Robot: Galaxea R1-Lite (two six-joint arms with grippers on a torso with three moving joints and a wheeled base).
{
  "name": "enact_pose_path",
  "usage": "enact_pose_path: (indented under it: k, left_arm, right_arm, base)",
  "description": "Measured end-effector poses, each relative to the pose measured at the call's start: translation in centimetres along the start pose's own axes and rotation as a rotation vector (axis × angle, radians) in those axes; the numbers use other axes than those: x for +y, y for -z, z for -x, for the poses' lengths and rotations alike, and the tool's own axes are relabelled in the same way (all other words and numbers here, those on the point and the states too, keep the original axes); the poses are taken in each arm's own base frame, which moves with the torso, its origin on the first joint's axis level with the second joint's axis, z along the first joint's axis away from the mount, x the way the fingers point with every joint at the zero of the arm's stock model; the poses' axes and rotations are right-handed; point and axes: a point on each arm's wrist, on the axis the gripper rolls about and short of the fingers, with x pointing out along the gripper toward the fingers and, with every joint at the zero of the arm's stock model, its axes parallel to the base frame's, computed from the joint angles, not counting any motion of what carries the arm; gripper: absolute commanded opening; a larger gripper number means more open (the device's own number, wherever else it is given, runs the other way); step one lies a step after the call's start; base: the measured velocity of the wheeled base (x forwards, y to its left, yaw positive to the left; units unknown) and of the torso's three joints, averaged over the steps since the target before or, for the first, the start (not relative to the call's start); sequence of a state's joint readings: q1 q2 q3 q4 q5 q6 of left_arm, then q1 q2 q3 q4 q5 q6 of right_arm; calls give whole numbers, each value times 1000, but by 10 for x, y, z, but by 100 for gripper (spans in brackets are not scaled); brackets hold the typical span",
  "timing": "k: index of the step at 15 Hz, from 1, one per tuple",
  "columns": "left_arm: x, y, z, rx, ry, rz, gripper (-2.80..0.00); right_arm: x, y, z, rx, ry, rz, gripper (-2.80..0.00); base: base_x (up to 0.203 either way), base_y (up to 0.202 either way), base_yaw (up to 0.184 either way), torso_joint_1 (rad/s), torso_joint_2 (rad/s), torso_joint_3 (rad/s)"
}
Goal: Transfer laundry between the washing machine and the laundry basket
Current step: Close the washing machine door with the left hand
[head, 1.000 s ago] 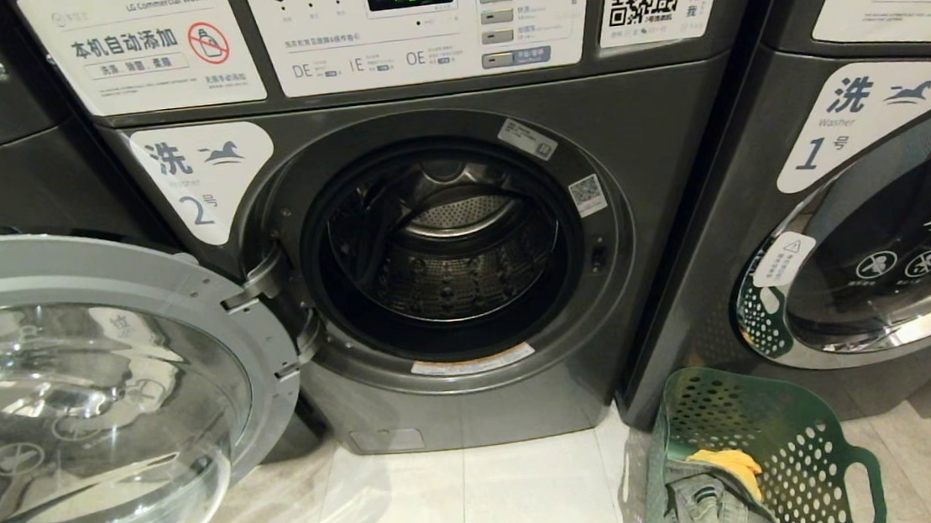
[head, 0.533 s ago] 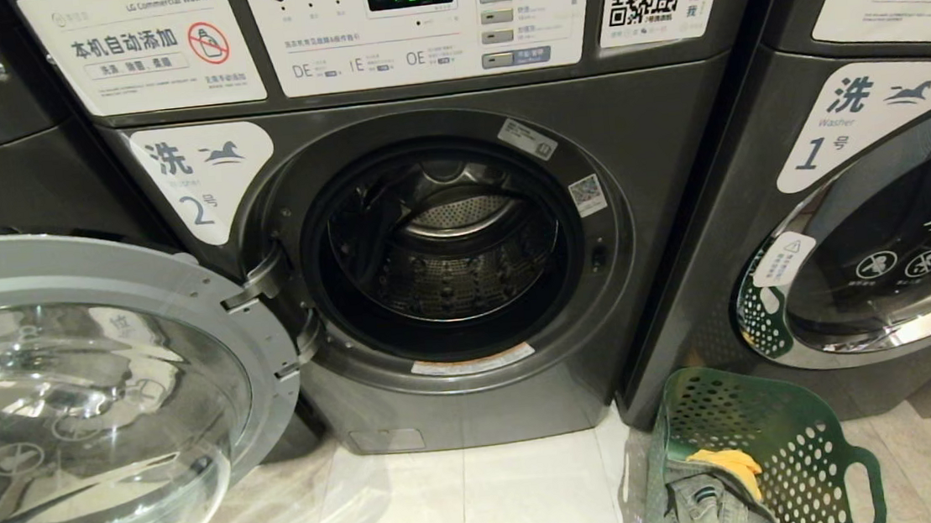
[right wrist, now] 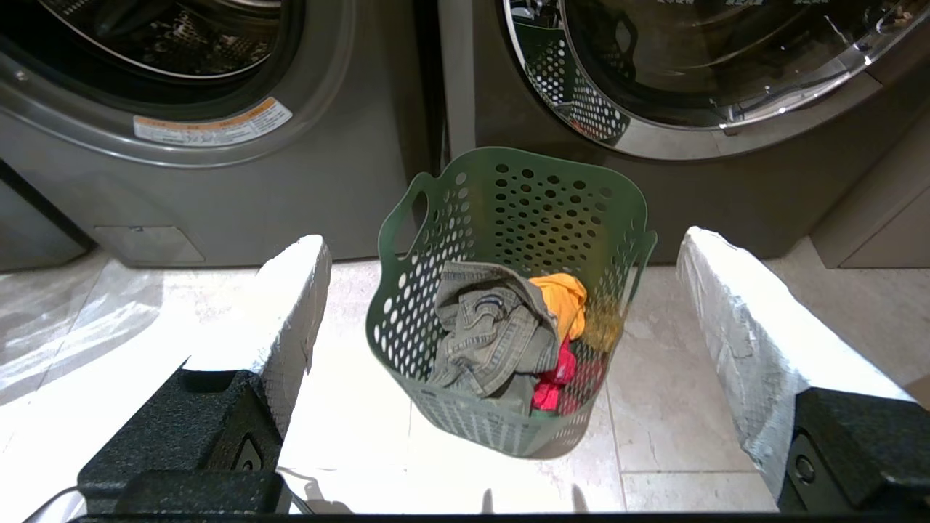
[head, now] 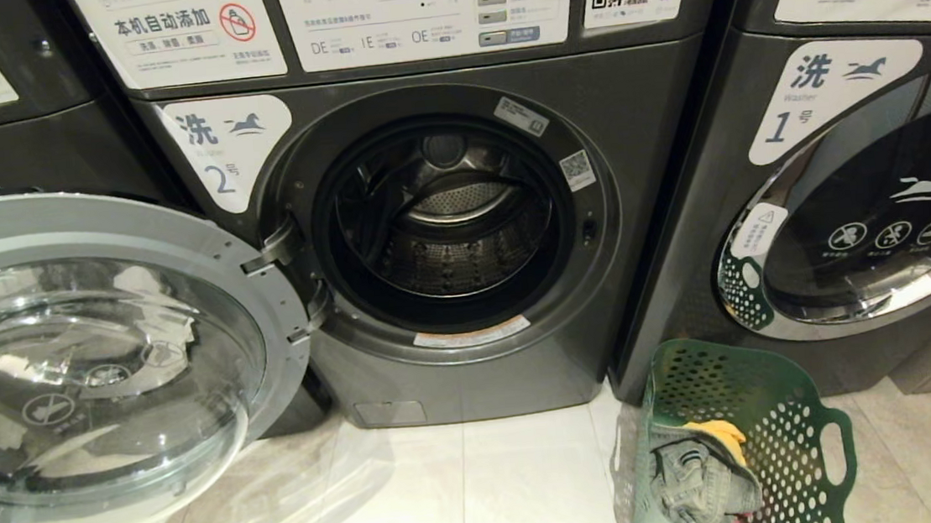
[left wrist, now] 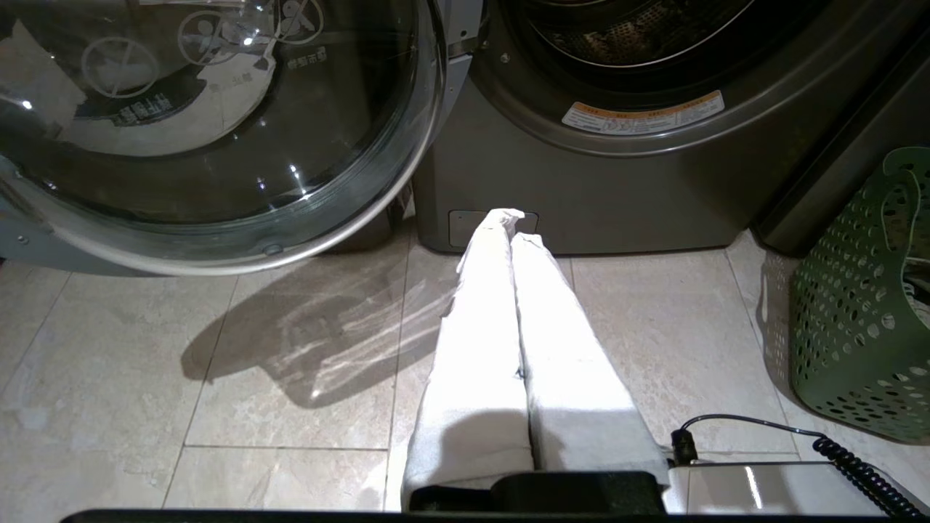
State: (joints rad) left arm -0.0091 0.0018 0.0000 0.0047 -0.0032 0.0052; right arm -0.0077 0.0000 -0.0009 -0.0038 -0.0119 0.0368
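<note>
The washing machine (head: 447,238) marked 2 stood with its glass door (head: 95,361) swung fully open to the left and its drum showing no garments. The laundry basket (head: 783,427) sat on the tiled floor at near right, just beside the washer marked 1 (head: 849,219). It held the laundry: grey-green jeans (right wrist: 487,330) uppermost, a yellow-orange garment (right wrist: 563,294) and a red one (right wrist: 556,374) partly beneath. The right gripper (right wrist: 501,305) hung spread wide short of the basket; the left gripper (left wrist: 512,232) was pressed together, holding nothing, low over the floor. The denim appeared soft but comparatively heavy and likely to drape; the bunched waistband fold on top offered the soundest purchase.
</note>
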Motion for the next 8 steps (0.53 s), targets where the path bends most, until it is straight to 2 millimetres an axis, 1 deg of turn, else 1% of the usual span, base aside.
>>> enact_pose_path:
  k: [8]
  left_arm:
    - [0,0,0,-1,0,0,-280]
  right_arm:
    - [0,0,0,0,0,0,0]
  base:
    - [0,0,0,0,0,0]
